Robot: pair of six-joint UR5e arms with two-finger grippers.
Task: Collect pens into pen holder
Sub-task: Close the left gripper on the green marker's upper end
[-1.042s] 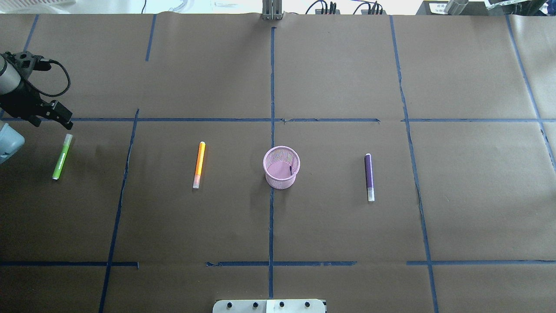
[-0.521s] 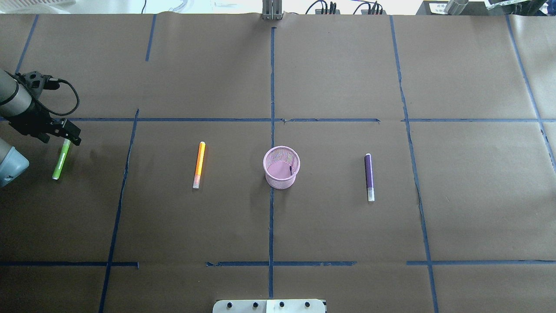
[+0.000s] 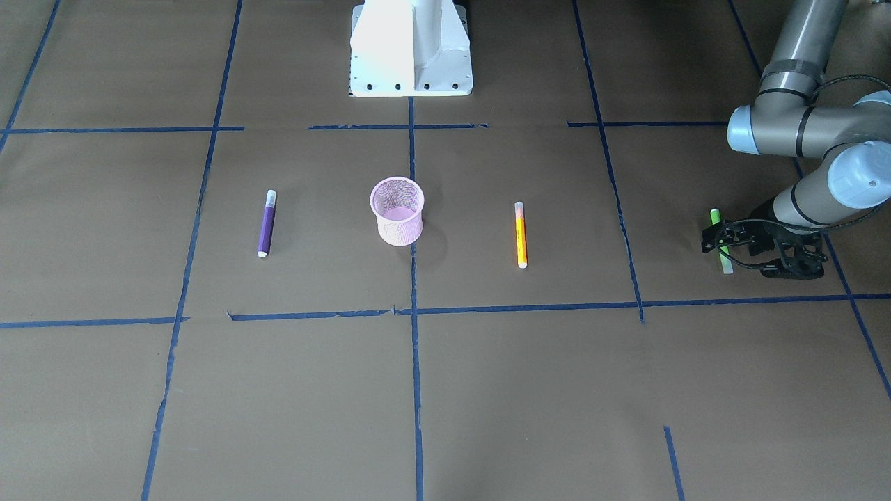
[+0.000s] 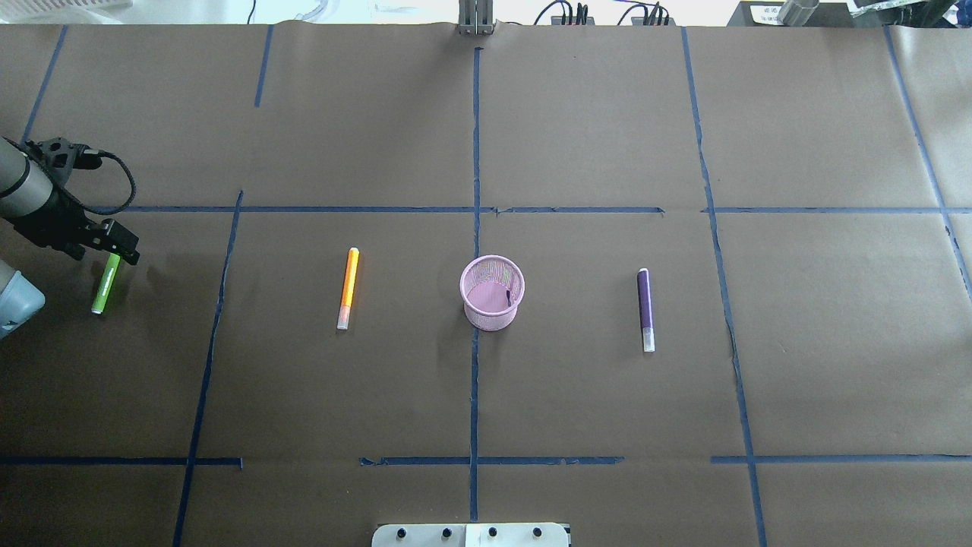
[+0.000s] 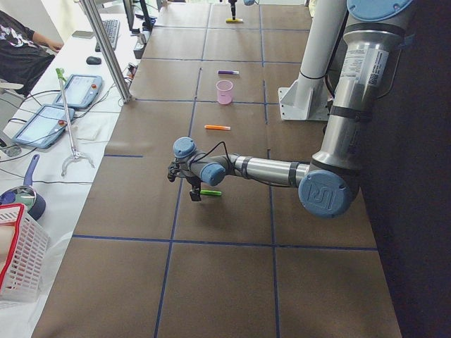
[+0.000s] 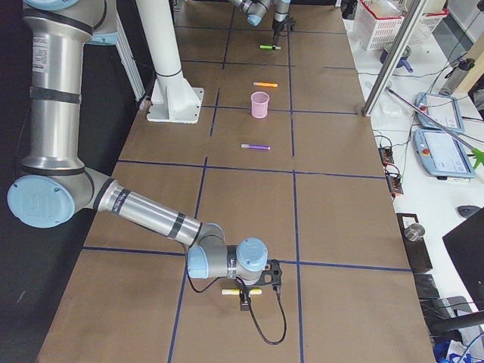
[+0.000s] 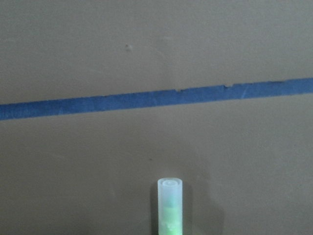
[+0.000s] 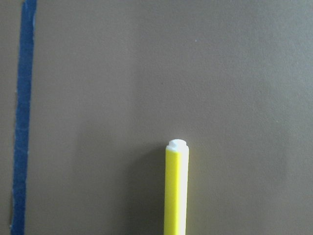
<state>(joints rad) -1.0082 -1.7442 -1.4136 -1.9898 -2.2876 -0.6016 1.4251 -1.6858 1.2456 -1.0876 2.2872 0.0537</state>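
The pink mesh pen holder (image 4: 492,292) stands upright at the table's middle and is also in the front view (image 3: 397,211). The orange pen (image 4: 348,287) lies to its left and the purple pen (image 4: 645,309) to its right. The green pen (image 4: 103,287) lies at the far left. My left gripper (image 4: 114,249) is low over the green pen's far end, jaws open on either side of it (image 3: 722,243). The left wrist view shows the pen's pale cap (image 7: 169,203). My right gripper (image 6: 243,301) hangs over a yellow pen (image 8: 176,191); it is open.
Blue tape lines (image 4: 474,209) split the brown paper into squares. The robot's white base (image 3: 411,49) stands at the table's near edge. The yellow pen (image 6: 242,291) lies far out on the robot's right, outside the overhead view.
My left gripper has moved toward the robot and down, from beyond the green pen onto its far end. The pens and the holder have not moved.
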